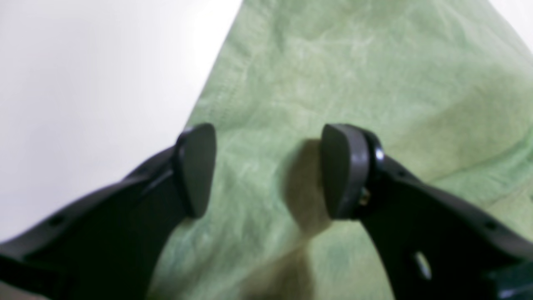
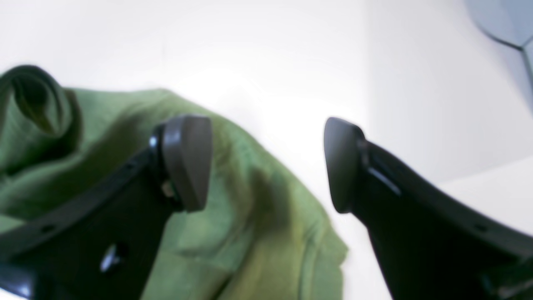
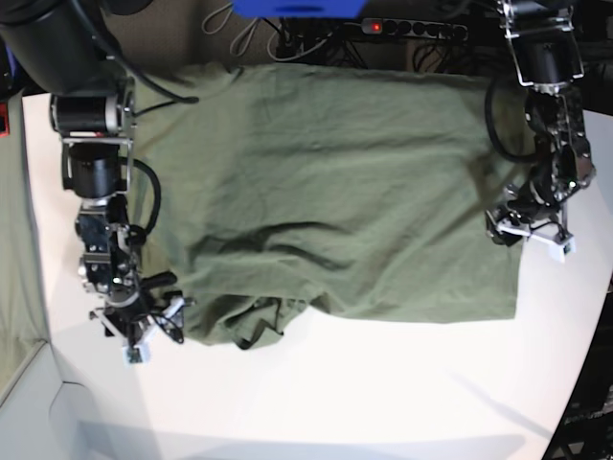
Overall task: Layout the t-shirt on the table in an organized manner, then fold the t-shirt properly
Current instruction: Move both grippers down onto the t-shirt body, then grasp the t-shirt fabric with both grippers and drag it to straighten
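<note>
The olive-green t-shirt [image 3: 326,192] lies spread over the white table [image 3: 383,393], with its near-left corner bunched into folds. My left gripper [image 3: 529,236] hangs at the shirt's right edge. In the left wrist view it [image 1: 270,171] is open just above the cloth [image 1: 354,75], nothing between the fingers. My right gripper [image 3: 144,333] sits at the bunched corner. In the right wrist view it [image 2: 266,164] is open, one finger [image 2: 187,160] over the shirt [image 2: 250,216], the other over bare table. A rolled fold [image 2: 33,100] stands up at the left of that view.
A greenish-grey cloth strip [image 3: 13,240] hangs at the left edge of the base view. Cables and a power strip [image 3: 414,28] run behind the table's far side. The table's curved edge [image 3: 584,364] falls away at the right.
</note>
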Robot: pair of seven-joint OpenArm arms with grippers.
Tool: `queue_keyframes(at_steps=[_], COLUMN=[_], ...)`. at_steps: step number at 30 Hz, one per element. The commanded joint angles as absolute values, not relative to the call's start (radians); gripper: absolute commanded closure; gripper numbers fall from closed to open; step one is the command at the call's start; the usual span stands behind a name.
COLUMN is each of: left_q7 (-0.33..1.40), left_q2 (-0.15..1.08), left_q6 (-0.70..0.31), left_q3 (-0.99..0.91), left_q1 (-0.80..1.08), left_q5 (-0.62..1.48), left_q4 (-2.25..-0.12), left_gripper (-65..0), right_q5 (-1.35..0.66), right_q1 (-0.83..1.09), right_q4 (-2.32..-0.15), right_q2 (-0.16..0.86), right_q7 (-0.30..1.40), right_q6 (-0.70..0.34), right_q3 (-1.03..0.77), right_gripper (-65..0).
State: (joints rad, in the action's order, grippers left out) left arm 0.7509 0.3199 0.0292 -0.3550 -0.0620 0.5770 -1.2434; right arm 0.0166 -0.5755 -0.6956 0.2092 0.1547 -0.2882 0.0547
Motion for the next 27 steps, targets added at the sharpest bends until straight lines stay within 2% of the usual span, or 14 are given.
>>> queue_keyframes(at_steps=[1, 6, 13, 16, 20, 22, 25, 27], left_q7=[0.777, 0.777, 0.777, 0.777, 0.776, 0.766, 0.713, 0.7], left_q2=[0.331, 0.329, 0.329, 0.329, 0.328, 0.328, 0.328, 0.328], left_q6=[0.044, 0.044, 0.044, 0.044, 0.044, 0.044, 0.044, 0.044], left_q3=[-0.358, -0.358, -0.358, -0.358, -0.358, -0.358, -0.357, -0.357], left_q1=[-0.062, -0.061, -0.061, -0.054, -0.03, -0.016, 0.013, 0.024], left_q5=[0.565, 0.565, 0.565, 0.565, 0.565, 0.565, 0.565, 0.565], left_q4=[-1.245, -1.25, -1.242, -1.241, -1.241, -1.241, -1.241, -1.241], left_gripper=[-39.4, -39.4, -39.4, -39.4, -39.4, -39.4, -39.4, -39.4], right_q5=[0.007, 0.007, 0.007, 0.007, 0.004, 0.004, 0.004, 0.004], right_q1=[-0.605, -0.599, -0.604, -0.601, -0.584, -0.573, -0.556, -0.547], right_q4=[-0.694, -0.636, -0.585, -0.585, -0.585, -0.585, -0.587, -0.591], right_q2=[0.214, 0.214, 0.217, 0.222, 0.239, 0.239, 0.24, 0.24], right_q7=[0.101, 0.036, -0.002, -0.005, -0.001, 0.001, -0.001, -0.005], right_q6=[-0.294, -0.288, -0.286, -0.286, -0.275, -0.196, -0.004, 0.073], right_q3=[0.076, 0.148, 0.143, 0.142, 0.134, 0.094, 0.005, -0.074], right_gripper=[-42.3, -42.3, -40.5, -31.5, -9.7, -0.1, 0.0, 0.0])
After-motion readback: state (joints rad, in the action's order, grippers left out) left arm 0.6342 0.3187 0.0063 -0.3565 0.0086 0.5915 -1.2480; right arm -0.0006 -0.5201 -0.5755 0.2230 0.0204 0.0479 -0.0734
